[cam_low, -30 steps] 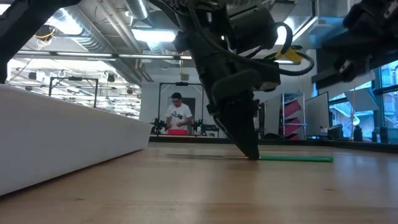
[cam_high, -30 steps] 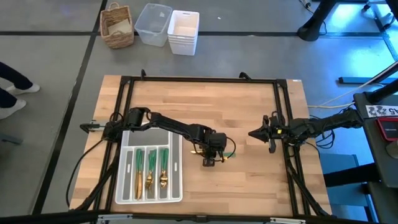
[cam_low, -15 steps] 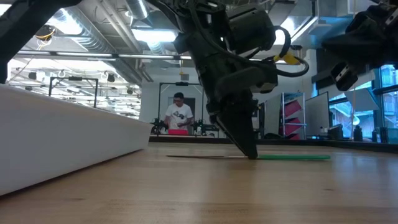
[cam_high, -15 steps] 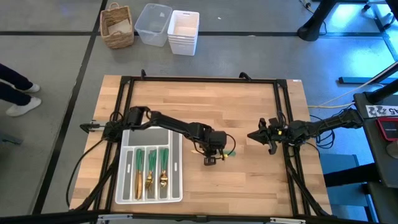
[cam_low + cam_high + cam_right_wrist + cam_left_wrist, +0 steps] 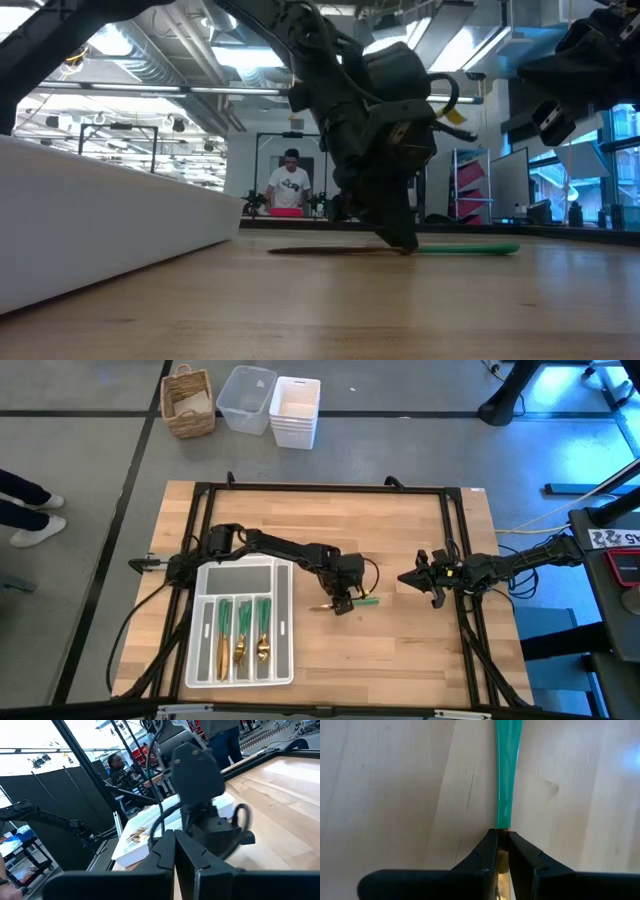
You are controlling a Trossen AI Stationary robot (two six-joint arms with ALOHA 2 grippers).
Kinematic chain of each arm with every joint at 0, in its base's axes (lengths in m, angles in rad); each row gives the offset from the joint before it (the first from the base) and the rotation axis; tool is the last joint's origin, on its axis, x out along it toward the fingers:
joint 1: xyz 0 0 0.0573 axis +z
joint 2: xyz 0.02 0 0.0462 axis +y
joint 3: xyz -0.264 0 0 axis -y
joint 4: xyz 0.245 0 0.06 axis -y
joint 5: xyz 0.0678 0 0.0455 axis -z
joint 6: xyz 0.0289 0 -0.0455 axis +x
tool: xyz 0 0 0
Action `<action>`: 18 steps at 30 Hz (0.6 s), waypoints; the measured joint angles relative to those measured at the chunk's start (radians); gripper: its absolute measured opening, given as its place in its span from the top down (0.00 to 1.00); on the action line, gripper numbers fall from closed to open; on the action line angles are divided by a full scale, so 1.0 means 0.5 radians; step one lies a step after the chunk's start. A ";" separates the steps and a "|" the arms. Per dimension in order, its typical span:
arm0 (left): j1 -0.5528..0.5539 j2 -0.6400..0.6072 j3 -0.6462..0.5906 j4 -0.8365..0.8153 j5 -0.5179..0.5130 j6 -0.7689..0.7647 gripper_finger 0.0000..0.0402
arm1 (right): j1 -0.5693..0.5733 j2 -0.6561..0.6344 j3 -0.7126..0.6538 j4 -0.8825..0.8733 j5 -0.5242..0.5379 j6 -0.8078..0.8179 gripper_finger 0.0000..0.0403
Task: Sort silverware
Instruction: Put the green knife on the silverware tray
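Note:
One piece of silverware lies flat on the wood at mid-table, its green handle (image 5: 366, 600) pointing toward the table's right and its slim gold head (image 5: 322, 606) toward the left. My left gripper (image 5: 345, 603) stands on it, shut. In the low view the handle (image 5: 470, 249) sticks out past the gripper (image 5: 402, 246). More silverware (image 5: 242, 628) lies in the compartments of the white tray (image 5: 291, 630) at the near left. My right gripper (image 5: 405, 577) hangs shut above the table's right side, touching nothing. My left gripper pinches the silverware piece between its two fingertips at the gold neck (image 5: 503, 833), right where the green handle ends. The fingers come from above, pointing down and slanting, and lie across the piece. The piece lies flat, handle (image 5: 508, 770) on the wood.
Black frame rails (image 5: 320, 488) run around the tabletop. The tray's white wall (image 5: 100, 230) fills the low view's left. A wicker basket (image 5: 189, 402) and plastic bins (image 5: 296, 410) sit on the floor beyond the far edge. A person (image 5: 291, 185) stands far behind. Bare wood lies near-right.
My left gripper has stayed in place down at the tabletop. The silverware piece's gold head now shows left of the gripper.

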 joint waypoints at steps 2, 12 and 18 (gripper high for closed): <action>0.030 0.003 -0.002 0.027 0.098 -0.040 0.94 | 0.000 0.000 -0.001 -0.002 0.001 0.000 0.99; 0.145 0.012 -0.005 0.232 0.324 -0.217 0.95 | 0.000 0.000 -0.002 -0.008 0.000 0.000 0.99; 0.204 0.011 -0.004 0.249 0.339 -0.274 1.00 | 0.000 0.000 -0.002 -0.008 0.000 0.000 0.99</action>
